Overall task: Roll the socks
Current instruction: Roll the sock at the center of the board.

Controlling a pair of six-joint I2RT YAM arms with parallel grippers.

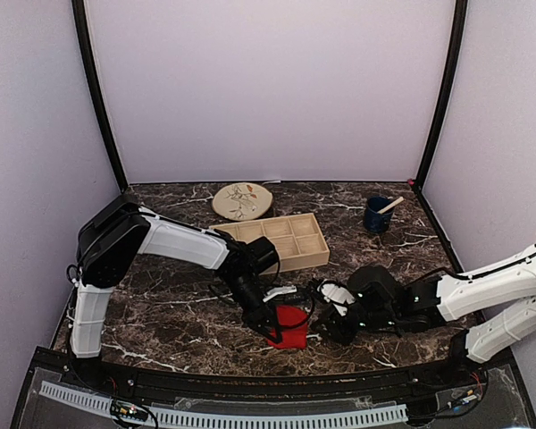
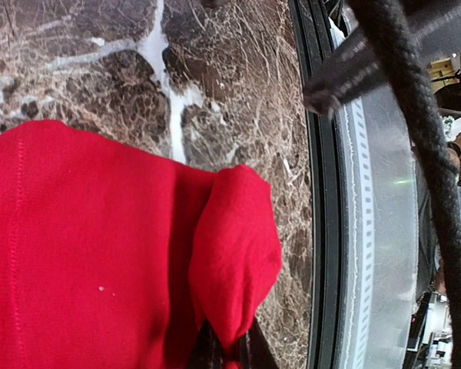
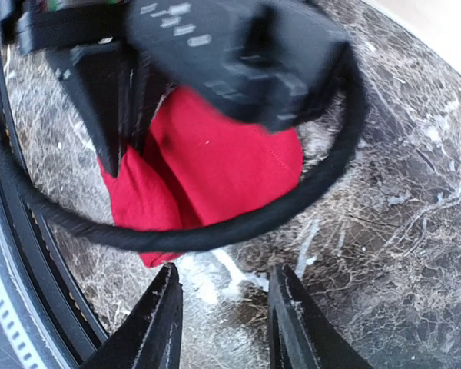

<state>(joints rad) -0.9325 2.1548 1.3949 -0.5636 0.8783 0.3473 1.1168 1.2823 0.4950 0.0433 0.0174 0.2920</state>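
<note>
Socks (image 1: 291, 325) form one red lump beside one tray (image 1: 290, 264).

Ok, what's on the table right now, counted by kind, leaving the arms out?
Red sock bundle: 1 (one sock or two, cannot tell)
Wooden tray: 1
Plate: 1
Blue cup: 1
Stick in the cup: 1
Total: 5

Red socks (image 3: 215, 169) bunched on marble table (image 3: 399, 192).
Right gripper (image 3: 227, 273) stands parted just short of them; left gripper (image 3: 119, 146) grips their edge; black cable (image 3: 346, 146) loops across.
</note>
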